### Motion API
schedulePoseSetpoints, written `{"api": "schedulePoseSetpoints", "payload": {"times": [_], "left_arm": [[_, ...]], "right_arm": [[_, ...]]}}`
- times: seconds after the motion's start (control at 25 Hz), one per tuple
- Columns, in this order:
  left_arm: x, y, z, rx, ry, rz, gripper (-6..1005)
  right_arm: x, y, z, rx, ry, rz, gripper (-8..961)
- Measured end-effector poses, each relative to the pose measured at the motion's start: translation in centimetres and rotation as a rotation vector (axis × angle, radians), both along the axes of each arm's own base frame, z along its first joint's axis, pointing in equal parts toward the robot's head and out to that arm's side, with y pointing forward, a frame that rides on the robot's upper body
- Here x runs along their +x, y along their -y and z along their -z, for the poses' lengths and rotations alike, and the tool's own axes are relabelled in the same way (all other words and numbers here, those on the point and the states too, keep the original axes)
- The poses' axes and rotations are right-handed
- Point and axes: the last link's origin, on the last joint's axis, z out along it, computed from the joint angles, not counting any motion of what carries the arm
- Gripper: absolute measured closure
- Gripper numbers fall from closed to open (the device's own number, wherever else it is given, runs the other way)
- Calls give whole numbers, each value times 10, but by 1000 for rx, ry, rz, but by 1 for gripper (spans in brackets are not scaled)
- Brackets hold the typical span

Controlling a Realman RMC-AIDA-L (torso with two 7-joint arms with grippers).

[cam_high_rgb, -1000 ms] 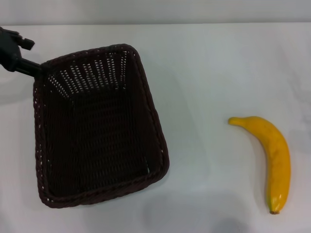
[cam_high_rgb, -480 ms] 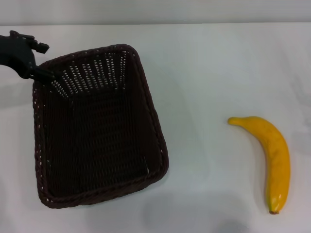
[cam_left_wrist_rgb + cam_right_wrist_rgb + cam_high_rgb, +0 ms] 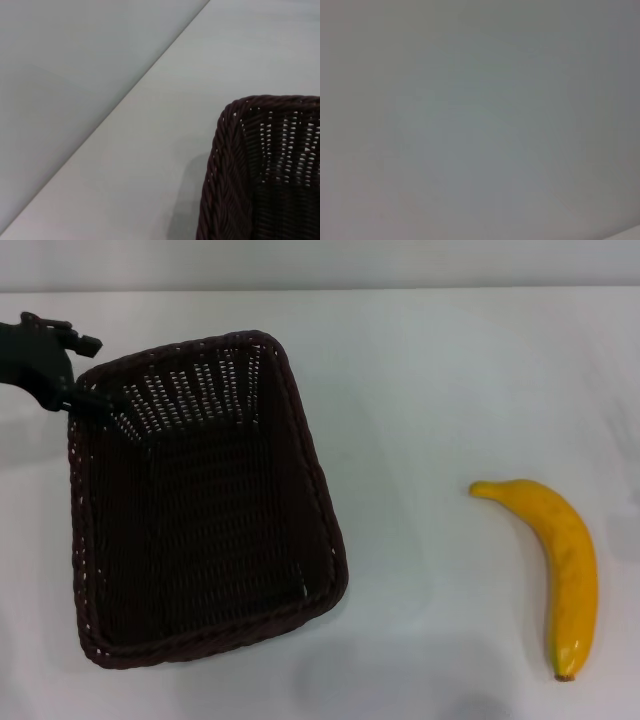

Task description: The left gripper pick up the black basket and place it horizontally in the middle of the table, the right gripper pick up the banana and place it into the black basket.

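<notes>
The black basket (image 3: 312, 472) stands on the white table (image 3: 430, 380), left of the middle, with its long side running away from me. My left gripper (image 3: 90, 370) is at the basket's far left corner, open, with one finger outside the rim and one reaching just inside it. The left wrist view shows the far right corner of the basket (image 3: 222, 165) close up. The yellow banana (image 3: 565, 560) lies on the table at the right, well apart from the basket. My right gripper is out of view; the right wrist view shows only a blank grey surface.
The table's far edge (image 3: 400, 290) meets a grey wall. Bare table lies between the basket and the banana.
My left gripper has moved right and a little down, onto the basket's far left corner. The basket and the banana have not moved.
</notes>
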Motion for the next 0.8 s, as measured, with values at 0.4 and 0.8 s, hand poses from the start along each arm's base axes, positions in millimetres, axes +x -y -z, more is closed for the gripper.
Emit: {"api": "schedulePoseSetpoints", "payload": {"times": [0.4, 0.8], "left_arm": [[-8, 7, 4, -19, 2, -28, 325], [-7, 32, -7, -97, 31, -81, 570]], "right_arm": [[1, 0, 0, 0, -10, 2, 174], [0, -2, -3, 10, -10, -1, 176]]}}
